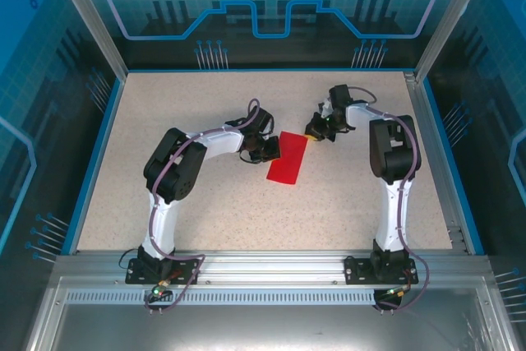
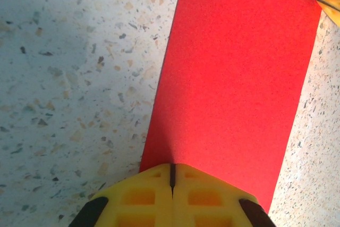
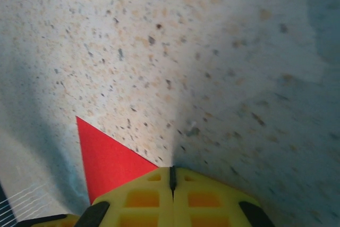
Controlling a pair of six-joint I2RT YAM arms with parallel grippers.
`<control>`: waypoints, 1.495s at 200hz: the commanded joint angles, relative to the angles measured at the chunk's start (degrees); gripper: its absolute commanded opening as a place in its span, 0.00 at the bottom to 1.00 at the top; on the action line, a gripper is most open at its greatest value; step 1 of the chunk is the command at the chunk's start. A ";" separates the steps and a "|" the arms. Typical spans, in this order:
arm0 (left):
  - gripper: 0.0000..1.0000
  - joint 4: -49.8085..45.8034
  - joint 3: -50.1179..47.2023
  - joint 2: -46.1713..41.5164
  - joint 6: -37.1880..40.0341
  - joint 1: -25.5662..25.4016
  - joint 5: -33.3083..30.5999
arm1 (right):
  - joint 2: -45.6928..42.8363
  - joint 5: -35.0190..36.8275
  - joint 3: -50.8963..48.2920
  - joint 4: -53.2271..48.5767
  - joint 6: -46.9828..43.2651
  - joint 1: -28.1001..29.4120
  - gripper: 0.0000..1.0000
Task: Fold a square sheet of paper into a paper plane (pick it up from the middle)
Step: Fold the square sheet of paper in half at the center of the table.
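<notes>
1. Two end effectors are seen low over the speckled desk (image 1: 205, 203), with the red sheet of paper (image 1: 288, 157) lying flat between them.
2. On the left end effector (image 1: 265, 150), the yellow fingers are pressed together, and no gap is left along the seam where they meet.
3. In the left wrist view, the tips of that end effector (image 2: 171, 176) are set over the nearest edge of the sheet of paper (image 2: 234, 78), which stretches away ahead of them as a smooth red band.
4. Whether any paper is caught between those tips cannot be told.
5. On the right end effector (image 1: 316, 131), the fingers are likewise pressed together, and nothing is seen held between them.
6. In the right wrist view, a pointed corner of the sheet of paper (image 3: 106, 158) is found just left of the tips (image 3: 171, 178), reaching up to them.
7. Bare desk (image 3: 223, 51) is seen ahead and to the right of the right end effector.
</notes>
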 commanded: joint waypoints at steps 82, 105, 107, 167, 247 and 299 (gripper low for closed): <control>0.00 -6.13 -2.73 1.20 0.14 -0.02 -0.35 | -23.38 -6.74 -25.21 14.06 7.38 5.68 0.07; 0.00 -6.25 -2.66 1.13 0.23 -0.05 -0.32 | -25.96 -8.06 -30.26 14.58 7.83 9.29 0.07; 0.00 -6.20 -2.69 1.12 0.18 0.01 -0.31 | -26.08 -8.07 -30.70 14.70 7.95 9.71 0.08; 0.00 -6.19 -2.80 1.26 0.78 0.18 0.09 | -24.08 -4.58 -38.34 15.58 7.77 14.87 0.07; 0.00 -5.81 -2.84 0.68 0.52 0.22 0.48 | -25.20 -6.47 -39.99 10.65 0.93 11.62 0.06; 0.00 -5.64 -3.14 0.82 0.06 0.28 0.64 | -26.82 -10.10 -38.00 16.92 3.80 11.35 0.06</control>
